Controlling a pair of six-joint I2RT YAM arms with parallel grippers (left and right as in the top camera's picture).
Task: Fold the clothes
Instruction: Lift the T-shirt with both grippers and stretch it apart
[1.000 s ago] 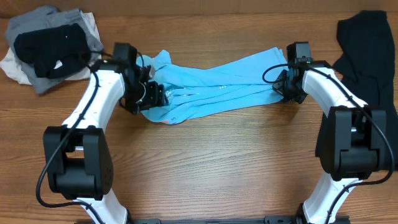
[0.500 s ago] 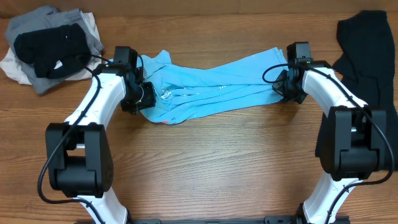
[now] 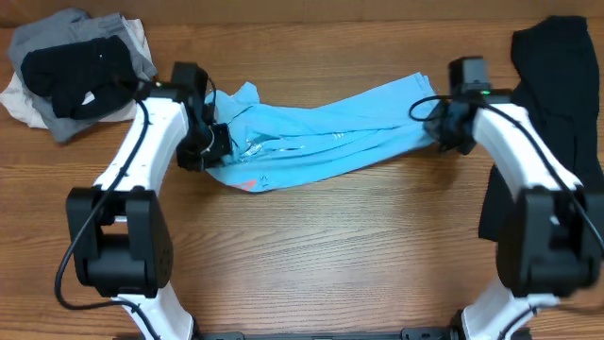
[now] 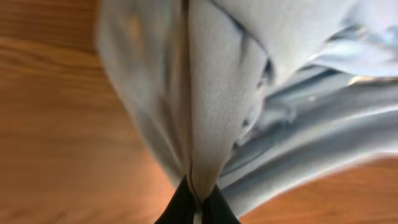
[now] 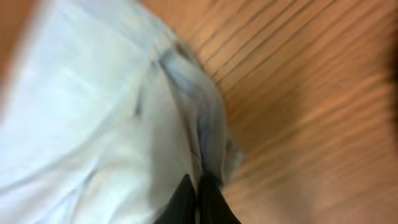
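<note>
Loosely bunched into long folds, the sky-blue T-shirt [image 3: 326, 132] lay across the middle of the table [image 3: 330, 255], a spot of red print showing near its left end. The left gripper [image 3: 215, 144] was pressed together on that end, a ridge of cloth pinched between its fingertips. The right gripper [image 3: 442, 127] was likewise clamped on the opposite end. A black garment [image 3: 557, 76] lay by the right arm, and a heap of grey, black and white clothes [image 3: 75, 66] sat at the far left corner.
</note>
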